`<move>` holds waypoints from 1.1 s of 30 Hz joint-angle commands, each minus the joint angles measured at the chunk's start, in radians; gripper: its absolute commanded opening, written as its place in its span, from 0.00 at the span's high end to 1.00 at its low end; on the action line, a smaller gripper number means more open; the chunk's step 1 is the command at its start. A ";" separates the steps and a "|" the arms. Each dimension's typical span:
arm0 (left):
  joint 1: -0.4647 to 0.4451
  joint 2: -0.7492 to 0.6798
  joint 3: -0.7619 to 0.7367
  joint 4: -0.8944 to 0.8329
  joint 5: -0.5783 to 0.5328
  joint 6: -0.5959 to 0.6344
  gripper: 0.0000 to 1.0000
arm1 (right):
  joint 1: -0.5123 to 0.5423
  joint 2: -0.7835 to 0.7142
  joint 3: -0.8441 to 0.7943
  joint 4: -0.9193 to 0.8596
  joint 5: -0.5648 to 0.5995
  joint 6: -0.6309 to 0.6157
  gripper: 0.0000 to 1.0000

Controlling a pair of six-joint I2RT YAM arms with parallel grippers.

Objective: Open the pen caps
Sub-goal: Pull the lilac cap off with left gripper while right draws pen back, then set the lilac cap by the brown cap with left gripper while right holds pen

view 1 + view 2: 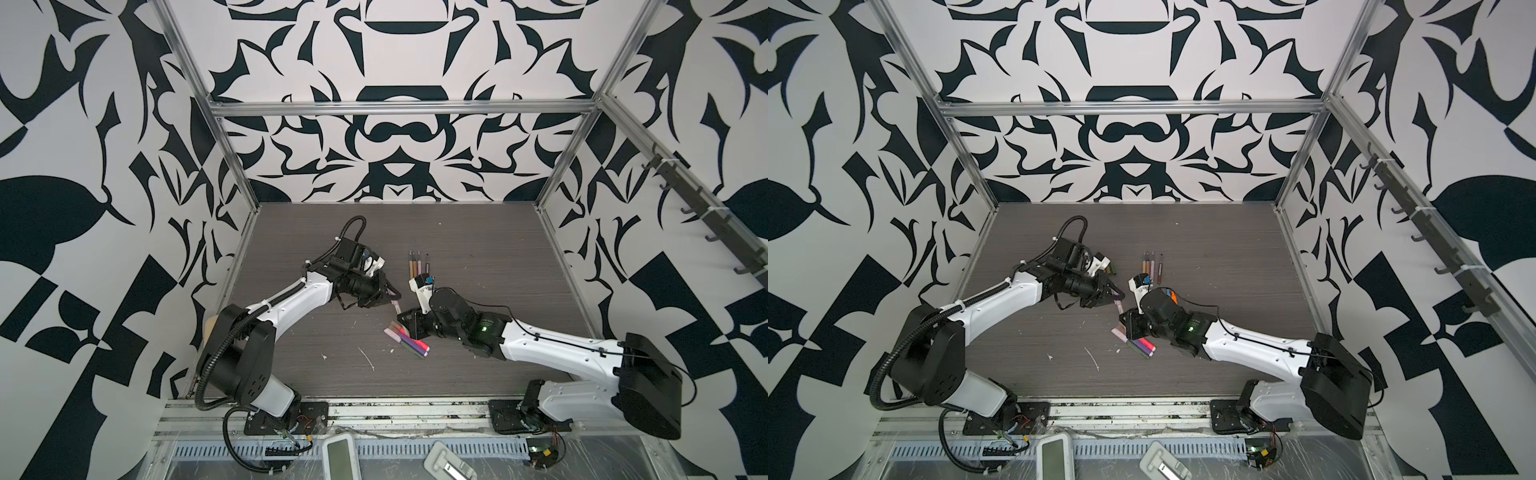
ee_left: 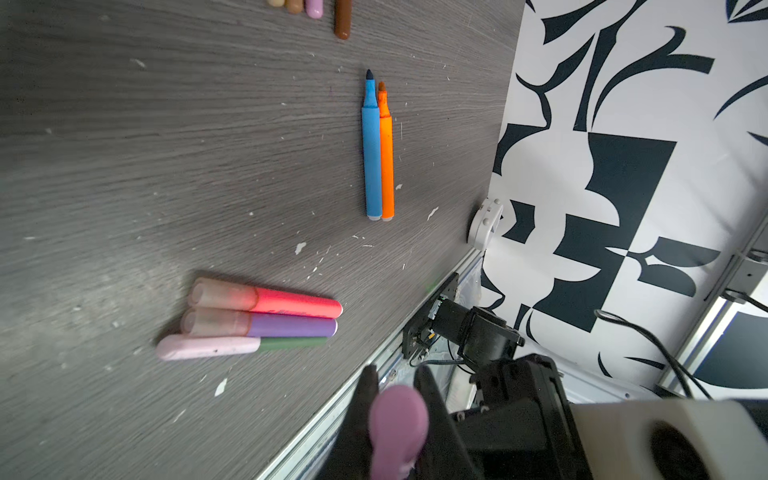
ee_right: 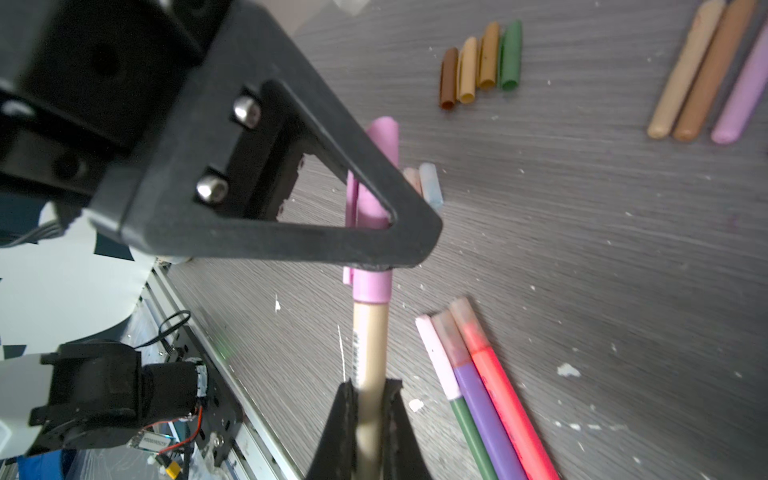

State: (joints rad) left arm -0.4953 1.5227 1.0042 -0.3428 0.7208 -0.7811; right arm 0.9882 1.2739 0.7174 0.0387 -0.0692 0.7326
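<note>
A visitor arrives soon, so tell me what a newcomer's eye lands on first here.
First, the slim beige pen held between both arms mid-table: the left gripper is shut on its pink plastic cap, the right gripper on its barrel. Next, the bold black-and-white patterned walls around the grey wood-grain table.
</note>
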 commanded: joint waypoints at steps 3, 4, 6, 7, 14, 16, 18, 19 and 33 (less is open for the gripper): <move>0.122 -0.052 0.109 0.024 -0.185 0.084 1.00 | 0.062 -0.002 -0.027 -0.215 -0.156 -0.014 1.00; 0.123 -0.064 0.115 0.007 -0.219 0.099 1.00 | 0.062 -0.003 -0.027 -0.215 -0.158 -0.014 1.00; 0.124 -0.086 0.122 -0.012 -0.275 0.117 1.00 | 0.064 -0.005 -0.029 -0.215 -0.158 -0.011 1.00; 0.126 -0.095 0.125 -0.014 -0.292 0.121 1.00 | 0.064 -0.007 -0.030 -0.217 -0.159 -0.011 1.00; 0.144 -0.072 0.178 -0.040 -0.324 0.120 1.00 | 0.068 -0.003 -0.028 -0.211 -0.162 -0.007 1.00; 0.148 -0.060 0.197 -0.038 -0.330 0.117 1.00 | 0.071 0.001 -0.024 -0.211 -0.162 -0.006 1.00; 0.155 -0.047 0.222 -0.039 -0.330 0.115 1.00 | 0.073 0.004 -0.021 -0.211 -0.164 -0.006 1.00; 0.160 -0.040 0.237 -0.038 -0.327 0.115 1.00 | 0.074 0.005 -0.021 -0.212 -0.165 -0.006 1.00; 0.248 0.095 0.557 -0.172 -0.311 0.184 1.00 | 0.079 0.018 -0.022 -0.190 -0.170 0.001 1.00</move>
State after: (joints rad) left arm -0.3172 1.6123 1.4673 -0.6369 0.5503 -0.6434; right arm 1.0332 1.2781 0.7315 0.0589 -0.0956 0.7345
